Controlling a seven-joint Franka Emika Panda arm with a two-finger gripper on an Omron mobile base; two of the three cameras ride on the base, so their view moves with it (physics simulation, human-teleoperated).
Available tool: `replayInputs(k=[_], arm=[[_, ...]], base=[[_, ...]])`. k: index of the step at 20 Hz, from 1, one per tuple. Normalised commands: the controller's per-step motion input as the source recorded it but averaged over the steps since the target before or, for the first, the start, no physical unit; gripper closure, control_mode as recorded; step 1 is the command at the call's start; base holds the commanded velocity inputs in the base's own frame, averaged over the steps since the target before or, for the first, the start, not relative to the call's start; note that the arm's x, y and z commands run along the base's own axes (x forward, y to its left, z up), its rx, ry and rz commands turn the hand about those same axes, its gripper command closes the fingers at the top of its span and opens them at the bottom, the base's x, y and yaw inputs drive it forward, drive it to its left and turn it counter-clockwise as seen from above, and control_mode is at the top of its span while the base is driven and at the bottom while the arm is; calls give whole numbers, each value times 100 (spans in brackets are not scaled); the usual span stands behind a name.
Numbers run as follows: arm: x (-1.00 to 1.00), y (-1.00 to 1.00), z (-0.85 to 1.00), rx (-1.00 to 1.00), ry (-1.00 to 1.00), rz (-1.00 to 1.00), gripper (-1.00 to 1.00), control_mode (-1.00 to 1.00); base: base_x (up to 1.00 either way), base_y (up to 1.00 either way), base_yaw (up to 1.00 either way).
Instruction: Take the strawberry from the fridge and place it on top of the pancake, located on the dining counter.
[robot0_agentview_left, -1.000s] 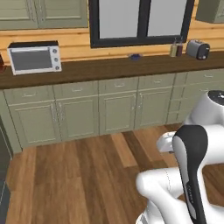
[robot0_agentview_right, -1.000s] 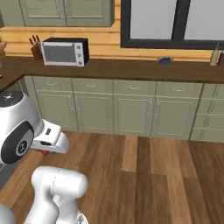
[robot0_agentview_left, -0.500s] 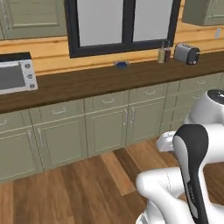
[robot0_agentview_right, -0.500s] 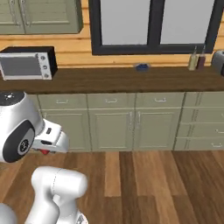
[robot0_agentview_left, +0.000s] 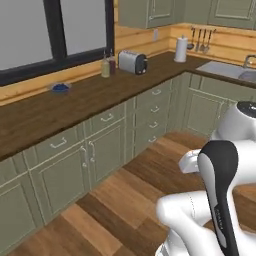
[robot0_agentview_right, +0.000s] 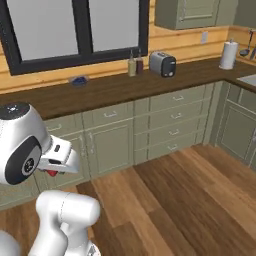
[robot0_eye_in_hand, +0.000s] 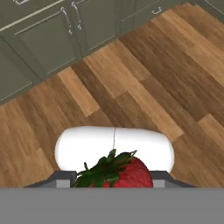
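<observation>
My gripper (robot0_eye_in_hand: 114, 186) sits at the bottom edge of the hand view, closed narrowly around the strawberry (robot0_eye_in_hand: 119, 173), whose red body and green leaves fill the gap between the finger tips. In the right base view I catch a sliver of that red under the white hand at middle left (robot0_agentview_right: 52, 173). So I judge the pick-up from the fridge as done: the fruit is in hand and off any shelf.

Below the hand lies bare wooden floor (robot0_eye_in_hand: 144, 83), with grey-green cabinet doors (robot0_eye_in_hand: 48, 39) across the top of that view. Further out, both base views show a dark wooden worktop with a toaster (robot0_agentview_left: 133, 62), bottles (robot0_agentview_right: 135, 65), a paper towel roll (robot0_agentview_left: 180, 49) and a sink (robot0_agentview_left: 225, 69) at upper right. What is left, as I read it: finding the dining counter, reaching the pancake, and setting the strawberry on top.
</observation>
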Motion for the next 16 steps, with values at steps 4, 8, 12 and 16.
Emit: replayInputs(k=[4,8,12,16], arm=[[0,0,0,0,0,0,100,100],[0,0,0,0,0,0,100,100],[0,0,0,0,0,0,100,100],[0,0,0,0,0,0,100,100]], base=[[44,-22,-77],[42,-21,-78],[43,-19,-78],[41,-20,-78]])
